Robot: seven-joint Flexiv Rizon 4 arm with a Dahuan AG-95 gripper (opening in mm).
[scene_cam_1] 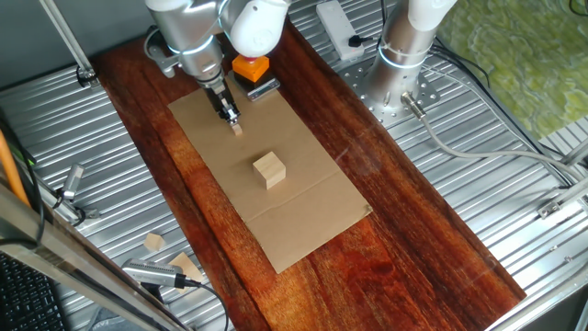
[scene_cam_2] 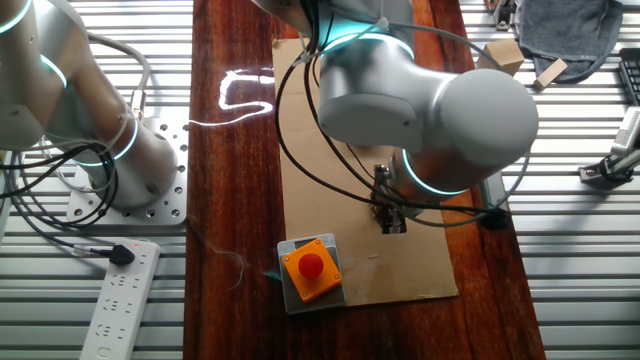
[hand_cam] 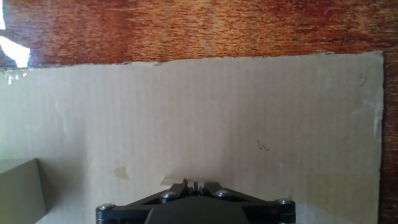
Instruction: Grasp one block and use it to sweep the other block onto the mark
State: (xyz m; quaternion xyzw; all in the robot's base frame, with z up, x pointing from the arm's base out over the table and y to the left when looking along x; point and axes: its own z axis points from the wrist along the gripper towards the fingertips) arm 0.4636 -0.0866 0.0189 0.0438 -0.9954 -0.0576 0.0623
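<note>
My gripper [scene_cam_1: 230, 117] stands over the far end of the cardboard sheet [scene_cam_1: 308, 216], fingers pointing down. Its jaws are closed on the tiny tan wooden block [scene_cam_1: 237, 130], which sticks out just below the fingertips. In the hand view the tiny block [hand_cam: 171, 180] peeks out past the shut gripper [hand_cam: 196, 185]. The bigger pale wooden cube [scene_cam_1: 269, 170] rests on the cardboard, apart from the gripper and nearer the sheet's middle. Its corner shows at the hand view's lower left [hand_cam: 18, 190]. A small pen scribble [hand_cam: 263, 147] is on the cardboard ahead of the fingers. In the other fixed view the arm hides the cube and the gripper [scene_cam_2: 388, 222] shows only partly.
An orange box with a red button [scene_cam_1: 250, 66] sits on a corner of the cardboard, also in the other fixed view [scene_cam_2: 311, 267]. Wooden scraps [scene_cam_1: 154, 242] lie on the metal surface to the left. A second arm's base [scene_cam_1: 404, 55] stands to the right. A power strip [scene_cam_2: 120, 300] lies beside it.
</note>
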